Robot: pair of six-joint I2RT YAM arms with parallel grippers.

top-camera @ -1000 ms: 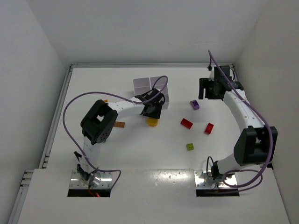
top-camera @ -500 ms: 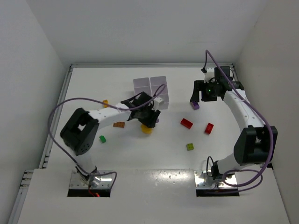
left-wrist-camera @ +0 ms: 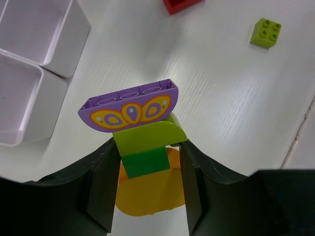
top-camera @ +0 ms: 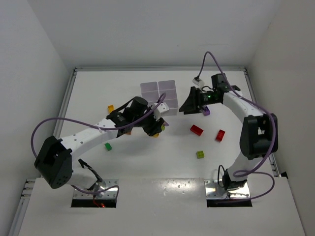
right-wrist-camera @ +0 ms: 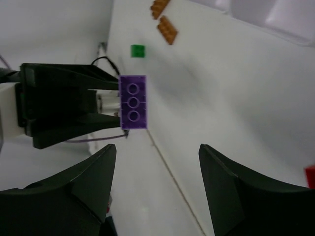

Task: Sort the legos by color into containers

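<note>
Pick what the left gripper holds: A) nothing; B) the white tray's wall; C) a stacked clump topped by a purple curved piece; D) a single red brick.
C: the left wrist view shows the left gripper clamping a stacked clump, a purple curved piece on top.

Left gripper [left-wrist-camera: 146,158] with brick clump [left-wrist-camera: 130,109] blocked tray's [top-camera: 158,91] near side, right gripper [top-camera: 187,105] crowded its right flank, red bricks [top-camera: 197,130] and lime brick [top-camera: 200,154] dotted open table [top-camera: 152,164].

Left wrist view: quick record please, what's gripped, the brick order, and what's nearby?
held: multicolour lego brick clump, clamped by the left gripper
order, far end to gripper: purple curved printed brick, lime curved brick, green brick, yellow piece
nearby: white plastic compartment tray upper left; lime square brick on the table, upper right
</note>
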